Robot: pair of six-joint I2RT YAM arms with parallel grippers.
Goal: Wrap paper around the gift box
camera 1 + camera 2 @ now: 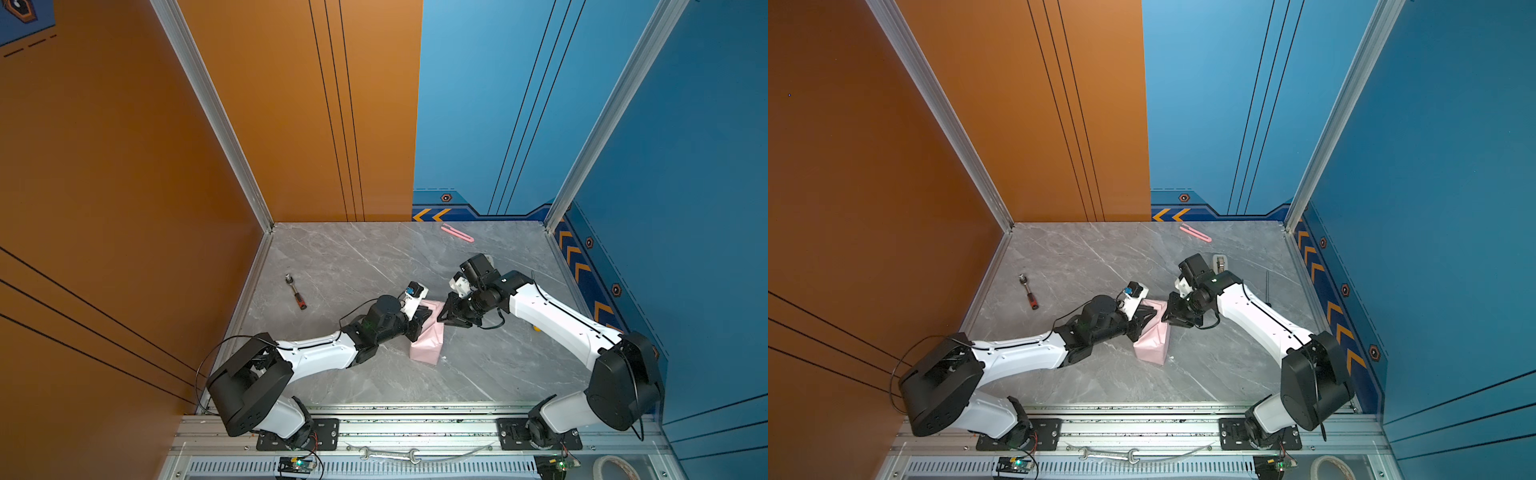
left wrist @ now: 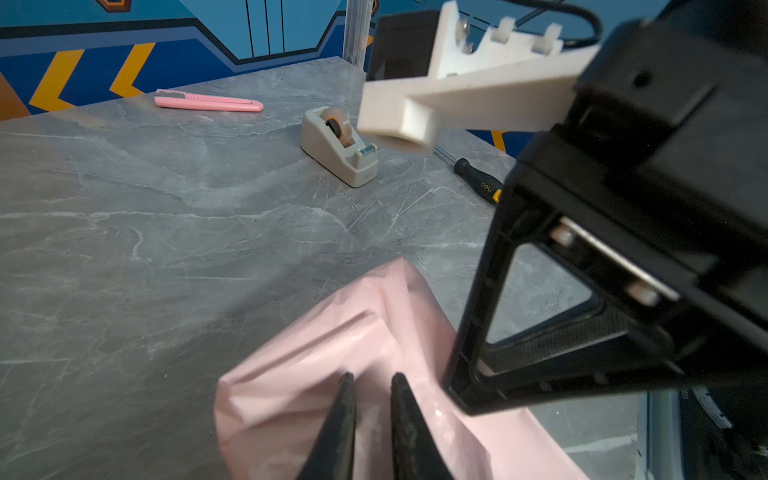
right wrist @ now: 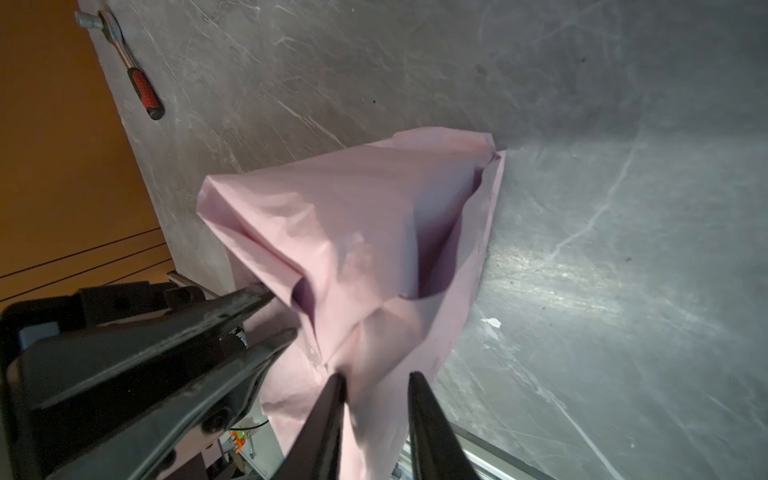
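Pink paper [image 1: 428,348] bundled on grey table [image 1: 353,257], left gripper [image 2: 372,380] nearly closed, seemingly nipping a fold (tight view), right gripper [image 3: 376,380] slightly spread astride its end.

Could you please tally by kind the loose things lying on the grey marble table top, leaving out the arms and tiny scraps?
Hand tools: 2 (ratchet wrench, screwdriver)
Cutters: 1 (pink cutter)
Tape dispenser: 1
Wrapping sheets: 1 (the paper, folded into a pink bundle)
Total: 5
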